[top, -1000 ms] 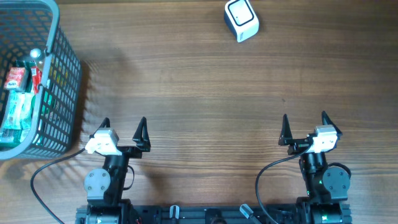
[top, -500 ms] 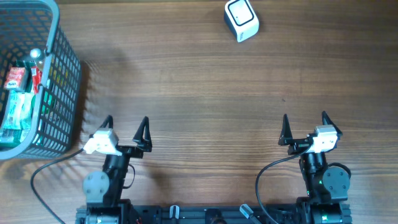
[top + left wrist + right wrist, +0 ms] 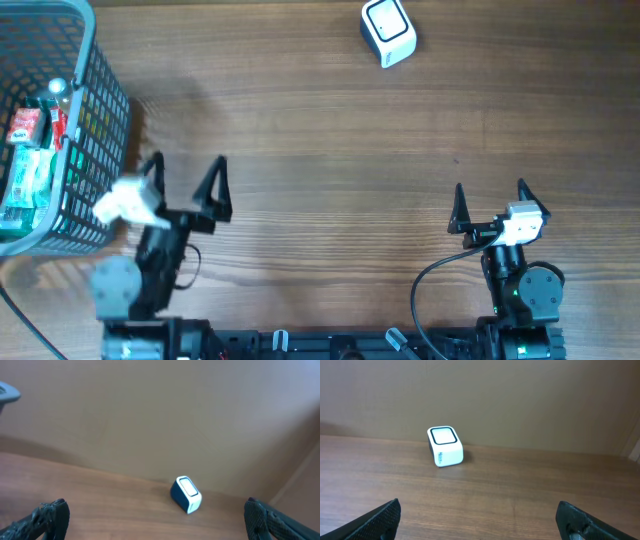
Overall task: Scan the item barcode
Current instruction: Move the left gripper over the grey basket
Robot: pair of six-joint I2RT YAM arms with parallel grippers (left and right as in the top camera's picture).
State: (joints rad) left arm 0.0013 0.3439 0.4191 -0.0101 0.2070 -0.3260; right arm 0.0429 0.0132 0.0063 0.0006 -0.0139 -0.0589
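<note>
The white and dark blue barcode scanner (image 3: 388, 32) stands at the far edge of the wooden table, also in the left wrist view (image 3: 187, 494) and the right wrist view (image 3: 445, 446). Packaged items lie in the grey mesh basket (image 3: 100, 120) at the far left: a red packet (image 3: 25, 125) and a green-and-white packet (image 3: 25, 185). My left gripper (image 3: 185, 170) is open and empty just right of the basket, blurred by motion. Near the front edge at the right, my right gripper (image 3: 490, 190) is open and empty. Both sets of fingers (image 3: 50, 517) (image 3: 387, 515) stand wide apart.
A black cable (image 3: 430, 290) loops from the right gripper down to the arm's base. A silver-topped object (image 3: 58, 90) also sits in the basket. Bare wood (image 3: 330, 150) lies between the grippers and the scanner.
My left arm has swung up and to the left, closer to the basket, staying open. The right arm, scanner and basket have not moved.
</note>
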